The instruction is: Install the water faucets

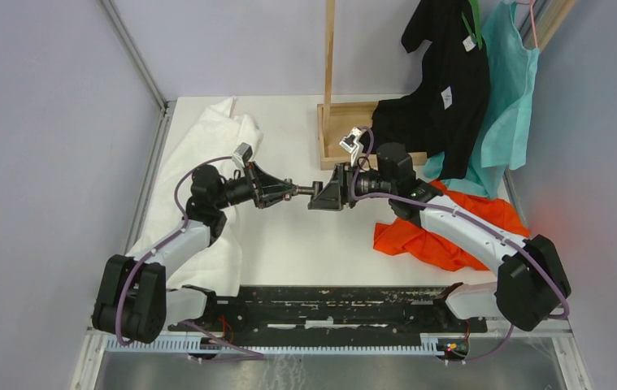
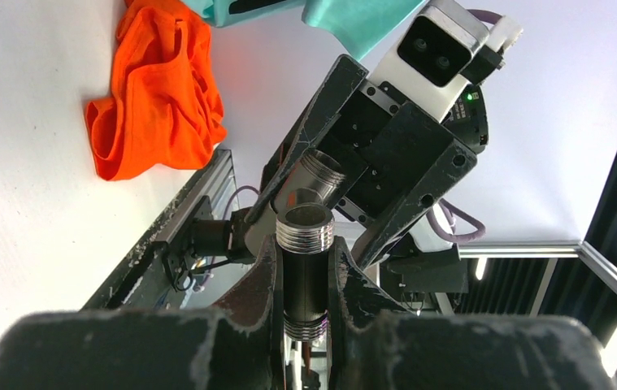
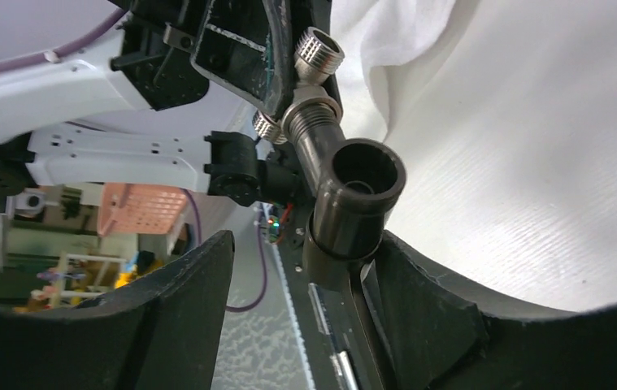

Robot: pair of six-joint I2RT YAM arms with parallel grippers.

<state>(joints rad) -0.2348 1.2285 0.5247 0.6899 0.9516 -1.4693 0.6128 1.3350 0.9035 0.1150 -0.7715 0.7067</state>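
My left gripper (image 1: pixel 291 190) is shut on a dark T-shaped faucet fitting (image 2: pixel 306 268) with silver threaded ends, held above the table's middle. In the right wrist view a shorter dark faucet piece (image 3: pixel 360 183) with an open round socket runs from a hex collar on that fitting. It lies against one finger (image 3: pixel 427 301) of my right gripper (image 3: pixel 305 244). The right gripper's jaws stand wide apart, with a clear gap on the other side. In the top view the right gripper (image 1: pixel 323 192) faces the left one, tips nearly touching. I cannot tell how firmly the two pieces are joined.
A white cloth (image 1: pixel 215 154) lies under the left arm. An orange cloth (image 1: pixel 451 236) lies under the right arm. A wooden stand (image 1: pixel 329 89) with black (image 1: pixel 443 89) and teal (image 1: pixel 508 81) garments is at the back right. A black rail (image 1: pixel 329 305) runs along the near edge.
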